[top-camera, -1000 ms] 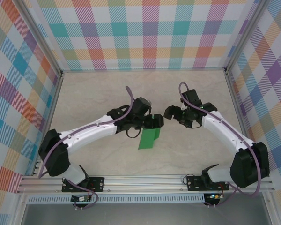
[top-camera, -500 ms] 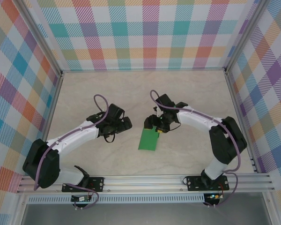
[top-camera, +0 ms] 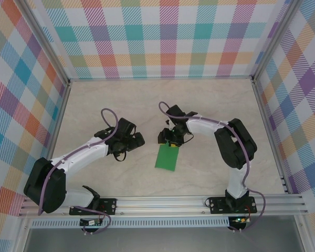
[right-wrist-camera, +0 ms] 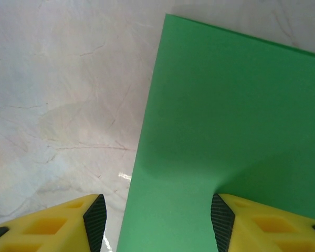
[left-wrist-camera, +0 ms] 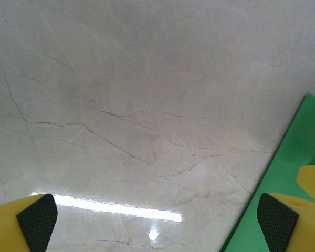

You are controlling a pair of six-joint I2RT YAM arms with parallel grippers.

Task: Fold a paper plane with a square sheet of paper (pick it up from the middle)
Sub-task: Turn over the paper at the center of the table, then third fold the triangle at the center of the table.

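White arms with black joints, purple cables — yellow end effector fingers tipped with black pads.

Left gripper wide, right gripper narrower

Plain bright green flat sheet of paper; cream marbled tabletop with thin brown veins; enclosure walls checked in teal, orange, pink, purple, yellow; white-and-black robot arms with purple cables; yellow gripper fingers, black pads.

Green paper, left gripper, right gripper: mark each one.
green paper [top-camera: 166, 158], top external view, middle of the sheet.
left gripper [left-wrist-camera: 157, 218], left wrist view, midway between its fingertips.
right gripper [right-wrist-camera: 158, 216], right wrist view, midway between its fingertips.
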